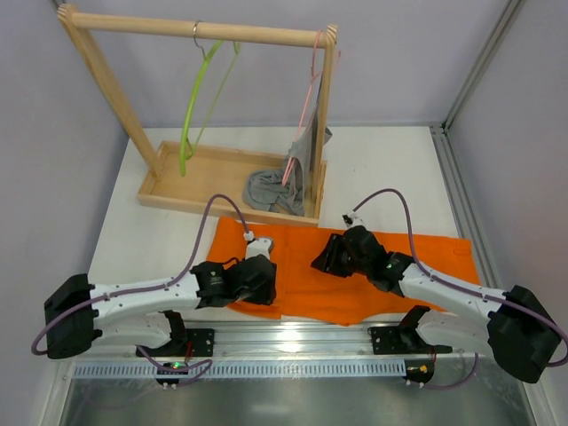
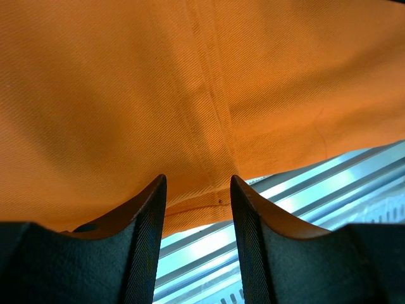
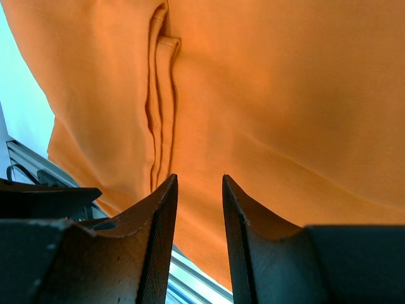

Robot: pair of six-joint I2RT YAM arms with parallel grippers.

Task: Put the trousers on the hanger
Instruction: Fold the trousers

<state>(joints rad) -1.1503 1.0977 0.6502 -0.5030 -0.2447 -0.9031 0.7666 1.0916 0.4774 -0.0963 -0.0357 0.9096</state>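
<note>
Now | trousers [image 1: 306,288]: flat, long axis left–right | left fingers [image 2: 142,247], right fingers [image 3: 155,247]: slightly apart, grip cannot tell

Parts of the trousers [image 1: 311,275] beneath the left gripper [image 2: 198,183] and right gripper [image 3: 199,180]; any grip on cloth unclear.

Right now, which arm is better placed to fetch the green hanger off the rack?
Probably left: the hanger hangs near the middle of the rack's bar, nearer the left pincer; the right pincer sits farther over, on the trousers.
</note>
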